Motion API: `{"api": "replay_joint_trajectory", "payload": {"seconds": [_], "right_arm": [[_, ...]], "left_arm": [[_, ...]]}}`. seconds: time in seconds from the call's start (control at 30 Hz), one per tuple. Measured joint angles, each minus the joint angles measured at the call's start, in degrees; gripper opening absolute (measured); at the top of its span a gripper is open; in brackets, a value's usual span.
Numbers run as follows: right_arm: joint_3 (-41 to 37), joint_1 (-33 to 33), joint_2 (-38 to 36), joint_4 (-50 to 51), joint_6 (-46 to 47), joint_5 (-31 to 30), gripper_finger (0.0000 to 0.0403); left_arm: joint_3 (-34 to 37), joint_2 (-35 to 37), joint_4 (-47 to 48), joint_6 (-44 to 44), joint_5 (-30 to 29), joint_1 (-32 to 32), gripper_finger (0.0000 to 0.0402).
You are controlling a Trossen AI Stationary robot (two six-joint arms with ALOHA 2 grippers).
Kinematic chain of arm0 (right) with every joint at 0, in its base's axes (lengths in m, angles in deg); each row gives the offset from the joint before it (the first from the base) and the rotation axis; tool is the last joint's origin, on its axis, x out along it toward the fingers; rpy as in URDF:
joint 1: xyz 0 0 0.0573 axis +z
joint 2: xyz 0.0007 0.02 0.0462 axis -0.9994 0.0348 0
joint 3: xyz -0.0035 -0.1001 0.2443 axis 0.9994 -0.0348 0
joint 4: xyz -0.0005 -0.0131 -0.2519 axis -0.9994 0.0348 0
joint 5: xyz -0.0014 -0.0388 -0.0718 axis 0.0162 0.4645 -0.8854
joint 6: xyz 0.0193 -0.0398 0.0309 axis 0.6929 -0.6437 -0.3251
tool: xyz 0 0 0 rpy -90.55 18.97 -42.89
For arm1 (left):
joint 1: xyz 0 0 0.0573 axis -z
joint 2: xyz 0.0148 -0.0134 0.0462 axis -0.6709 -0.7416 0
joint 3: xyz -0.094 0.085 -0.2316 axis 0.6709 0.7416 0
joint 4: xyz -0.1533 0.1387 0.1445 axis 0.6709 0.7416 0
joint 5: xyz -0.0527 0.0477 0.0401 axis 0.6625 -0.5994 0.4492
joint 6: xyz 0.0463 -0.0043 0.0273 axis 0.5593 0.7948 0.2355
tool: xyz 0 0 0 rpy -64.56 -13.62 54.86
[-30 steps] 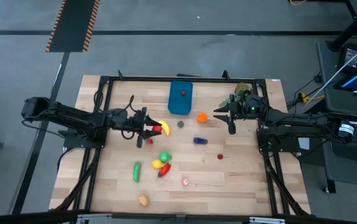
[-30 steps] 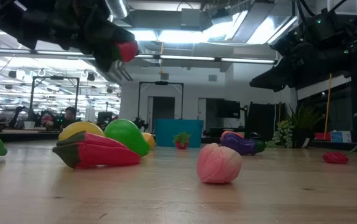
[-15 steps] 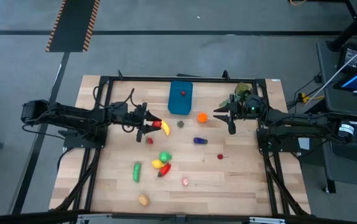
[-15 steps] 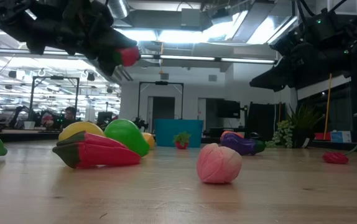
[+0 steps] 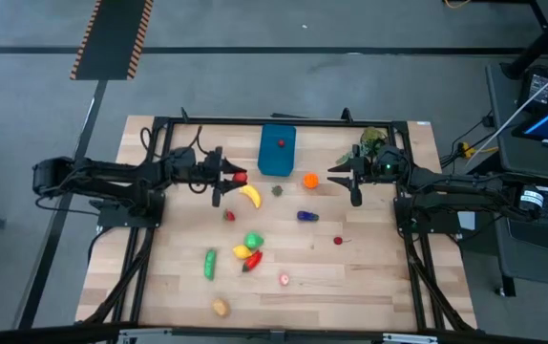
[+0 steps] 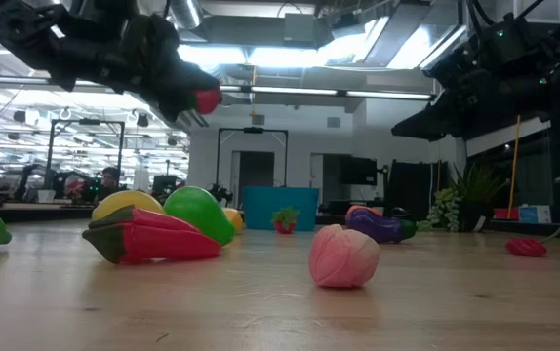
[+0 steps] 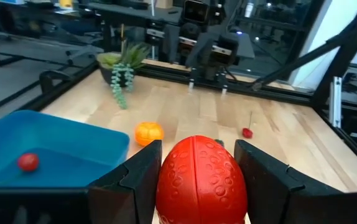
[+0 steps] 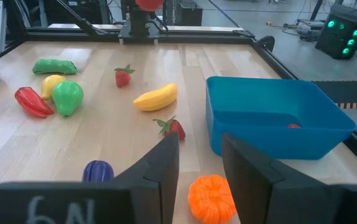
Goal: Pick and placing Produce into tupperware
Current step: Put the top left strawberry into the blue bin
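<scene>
Your left gripper (image 5: pixel 231 178) is lifted off the table (image 5: pixel 369 277) and pinches a red strawberry (image 7: pixel 201 180) between its fingers (image 7: pixel 129 180) — the berry's long axis runs along the fingers, rounded end forward. Just ahead of it sits the teal tupperware (image 5: pixel 277 151), long side running away from the table's front edge, with one small red piece (image 5: pixel 281 144) inside. The yellow banana (image 5: pixel 250 196) lies on the table just beside the left gripper, slanted. Your right gripper (image 5: pixel 352 183) waits beyond the orange (image 5: pixel 310 180) — its fingers (image 8: pixel 160 171) spread, holding nothing.
</scene>
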State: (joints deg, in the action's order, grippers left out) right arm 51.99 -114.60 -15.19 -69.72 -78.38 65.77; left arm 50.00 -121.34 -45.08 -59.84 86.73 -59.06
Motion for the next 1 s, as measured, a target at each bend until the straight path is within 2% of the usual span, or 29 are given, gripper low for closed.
{"api": "replay_joint_trajectory", "payload": {"seconds": [0.23, 0.6, 1.0], "right_arm": [[0.0, 0.0, 0.0, 0.0, 0.2, 0.0, 0.0123], [0.0, 0.0, 0.0, 0.0, 0.3, 0.0, 0.0123], [0.0, 0.0, 0.0, 0.5, 0.2, 0.0, 0.0123]], "left_arm": [[-4.4, -6.1, 0.1, 1.3, 5.4, -3.3, 0.0176], [-21.3, -23.3, 6.5, 4.6, 12.4, -7.9, 0.0176], [-39.2, -36.7, 21.7, 7.3, 11.8, -10.7, 0.0176]]}}
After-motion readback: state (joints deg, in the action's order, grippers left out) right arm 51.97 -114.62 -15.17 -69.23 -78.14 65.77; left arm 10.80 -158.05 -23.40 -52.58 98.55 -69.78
